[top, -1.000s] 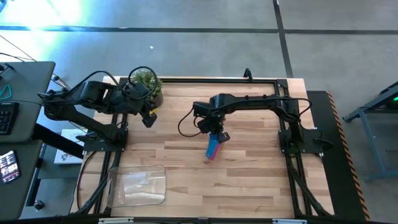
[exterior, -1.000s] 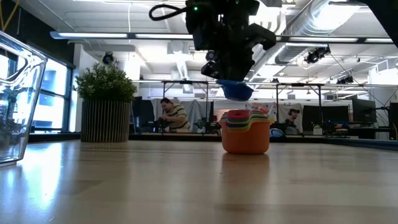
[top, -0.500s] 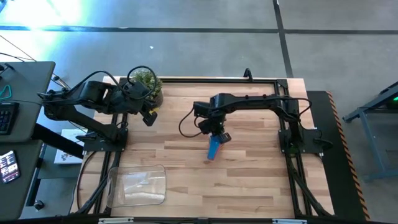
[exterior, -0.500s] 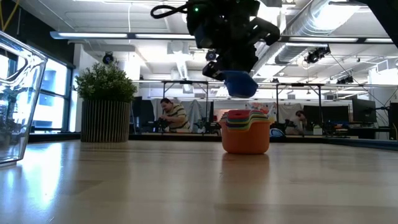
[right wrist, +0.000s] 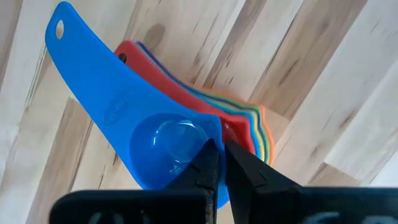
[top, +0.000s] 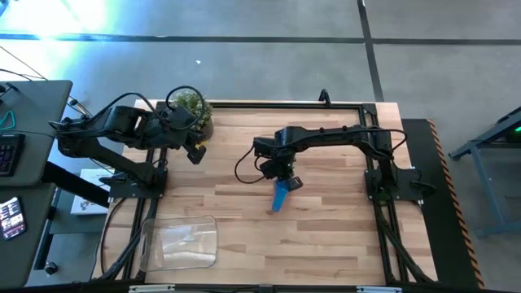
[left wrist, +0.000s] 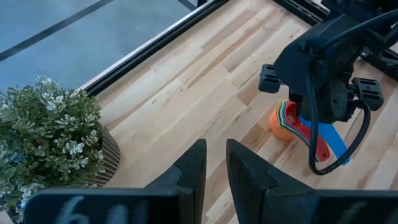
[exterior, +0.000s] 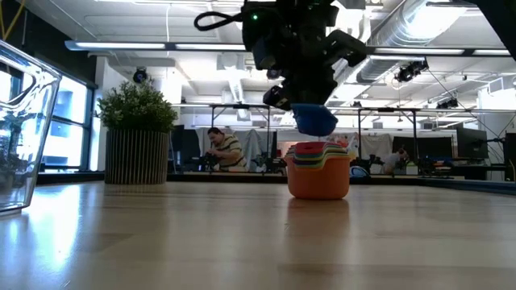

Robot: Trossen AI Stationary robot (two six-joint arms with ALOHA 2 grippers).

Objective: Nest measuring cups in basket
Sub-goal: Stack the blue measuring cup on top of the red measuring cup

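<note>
Hanging just above the stack of cups near the middle of the table, the blue cup is pinched at its rim by the right gripper, whose fingers are clenched on the bowl's edge. In the low view a thin gap separates the blue bowl from the top of the stack, and the bowl sits roughly over it, perhaps slightly toward the plant side. In the right wrist view the blue cup's long flat handle runs close to the same way as the red handle fanned out beneath it, though offset a little to one side, so the drop looks to depend on centring bowl over bowl rather than on turning. The basket lies well apart, at the table's near left corner, on the left arm's side, and appears to hold no cups. The left gripper waits beside the plant, its fingers nearly together with nothing between them, closer to the basket than the right arm is
</note>
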